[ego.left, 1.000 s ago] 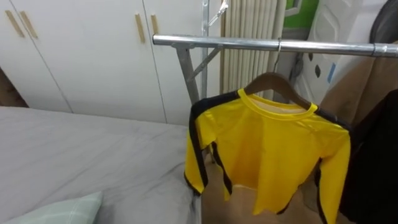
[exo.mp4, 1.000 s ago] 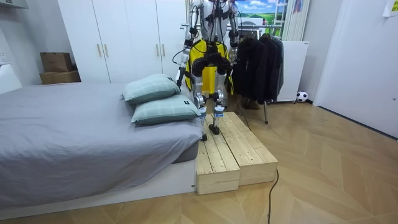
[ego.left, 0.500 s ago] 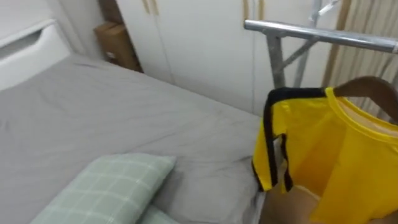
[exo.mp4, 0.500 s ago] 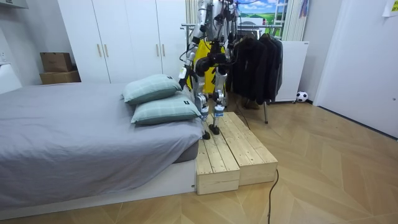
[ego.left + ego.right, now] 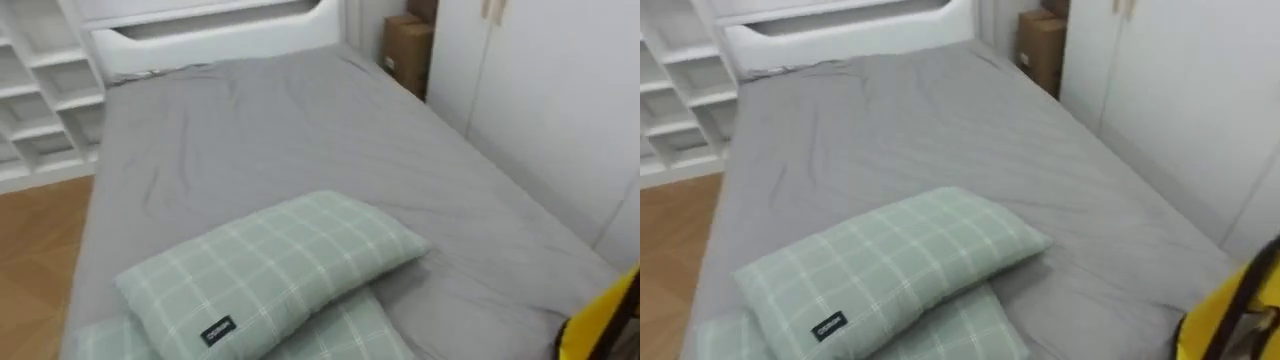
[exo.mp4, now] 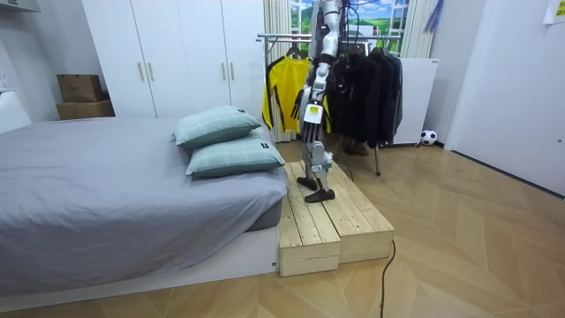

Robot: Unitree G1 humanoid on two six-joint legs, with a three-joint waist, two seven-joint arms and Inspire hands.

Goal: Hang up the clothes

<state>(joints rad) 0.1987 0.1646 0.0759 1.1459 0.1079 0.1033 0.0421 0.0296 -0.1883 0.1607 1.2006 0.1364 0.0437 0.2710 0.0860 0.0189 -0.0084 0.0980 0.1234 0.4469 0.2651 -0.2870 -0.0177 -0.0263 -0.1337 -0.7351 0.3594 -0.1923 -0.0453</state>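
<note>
Shirt (image 6: 281, 84) hangs on the rack (image 6: 290, 38), so that piece looks done. I see nothing loose left on the bed (image 6: 106, 177) or pillows (image 5: 270, 265). The robot stands on the step (image 6: 331, 212); probably its left hand (image 6: 311, 113) hangs at its side, and its fingers are open.

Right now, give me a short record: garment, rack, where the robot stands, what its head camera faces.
garment: yellow shirt, hanging on the clothes rack
also on rack: dark clothes, beside the shirt
robot: on the wooden platform beside the bed, near the rack
head camera: faces the bed, two checked pillows stacked
</note>
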